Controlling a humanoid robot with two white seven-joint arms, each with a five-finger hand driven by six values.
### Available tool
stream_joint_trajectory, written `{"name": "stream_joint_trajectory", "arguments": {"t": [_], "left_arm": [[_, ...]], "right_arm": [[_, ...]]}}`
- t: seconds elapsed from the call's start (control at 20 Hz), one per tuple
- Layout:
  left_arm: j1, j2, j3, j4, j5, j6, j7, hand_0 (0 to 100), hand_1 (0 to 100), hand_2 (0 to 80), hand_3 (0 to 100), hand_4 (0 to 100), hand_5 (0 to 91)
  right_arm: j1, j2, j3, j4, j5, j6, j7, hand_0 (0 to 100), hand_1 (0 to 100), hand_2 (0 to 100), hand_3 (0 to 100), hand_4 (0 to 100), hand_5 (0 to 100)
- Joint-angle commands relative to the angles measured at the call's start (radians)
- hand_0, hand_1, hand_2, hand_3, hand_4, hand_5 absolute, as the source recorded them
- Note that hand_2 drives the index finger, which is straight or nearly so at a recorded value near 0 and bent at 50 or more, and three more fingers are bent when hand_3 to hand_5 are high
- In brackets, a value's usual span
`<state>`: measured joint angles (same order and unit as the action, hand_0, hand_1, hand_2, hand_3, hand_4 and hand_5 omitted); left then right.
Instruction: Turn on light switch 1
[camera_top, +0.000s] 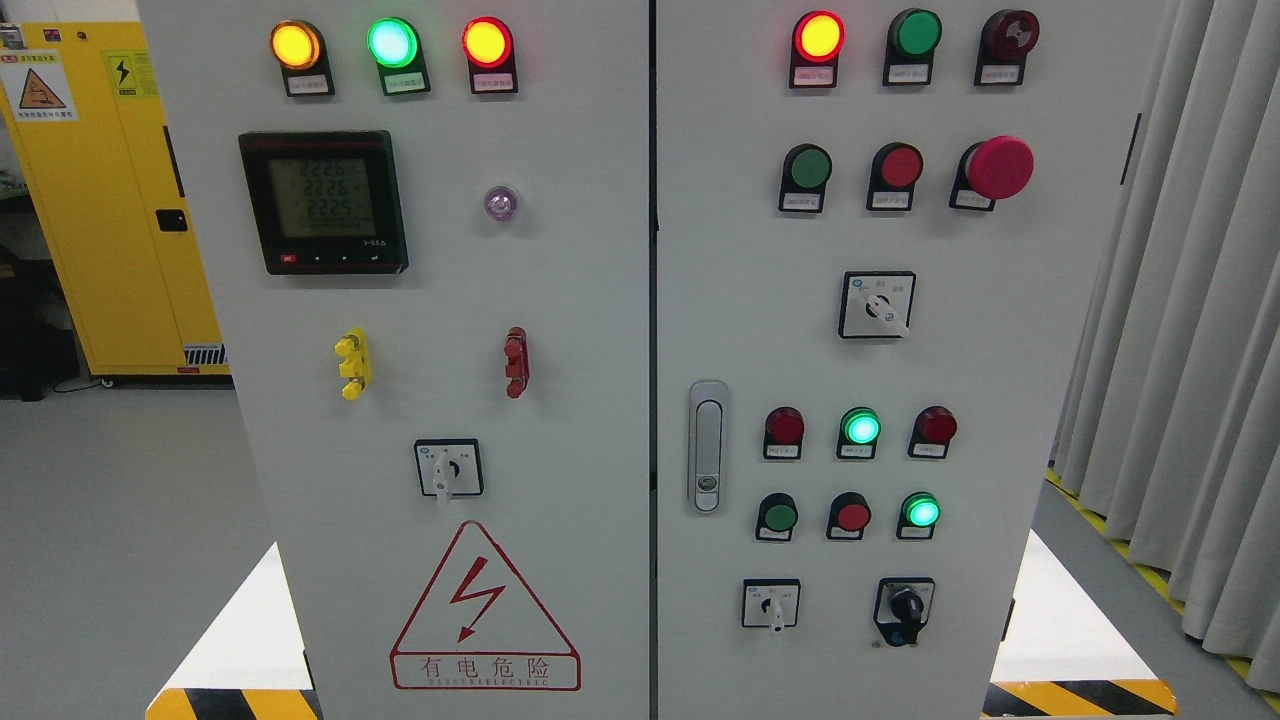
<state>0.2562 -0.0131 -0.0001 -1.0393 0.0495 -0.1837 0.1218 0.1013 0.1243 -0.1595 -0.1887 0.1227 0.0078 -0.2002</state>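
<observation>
Grey control cabinet (560, 300), two doors. No robot hands in view, so finger state can't be told. Which one is switch 1: can't tell. Rotary selector switches: L door lower centre (449, 468); R door mid (877, 305), bottom (771, 604), black knob (905, 610). Digital meter (323, 201) lit, upper L.
</observation>
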Motion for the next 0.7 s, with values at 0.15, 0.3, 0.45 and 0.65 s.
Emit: {"name": "stream_joint_trajectory", "arguments": {"t": [0.15,0.3,0.45,0.65], "left_arm": [[0.017,0.019,0.014,-0.703,-0.002,0.029,0.001,5,63,53.5,83,88,79.8],[0.015,0.016,0.012,-0.777,0.000,0.030,0.001,5,65,56.4,84,88,81.6],[-0.003,0.015,0.011,-0.823,0.001,0.032,0.001,4,66,57.6,85,84,75.7],[-0.060,0.005,0.009,-0.872,0.000,0.104,0.002,4,66,57.0,86,84,79.0]], "right_arm": [[0.000,0.000,0.000,0.000,0.000,0.000,0.001,0,50,4,0,0,0],[0.000,0.000,0.000,0.000,0.000,0.000,0.001,0,50,4,0,0,0],[0.000,0.000,0.000,0.000,0.000,0.000,0.001,0,50,4,0,0,0],[0.000,0.000,0.000,0.000,0.000,0.000,0.001,0,50,4,0,0,0]]}}
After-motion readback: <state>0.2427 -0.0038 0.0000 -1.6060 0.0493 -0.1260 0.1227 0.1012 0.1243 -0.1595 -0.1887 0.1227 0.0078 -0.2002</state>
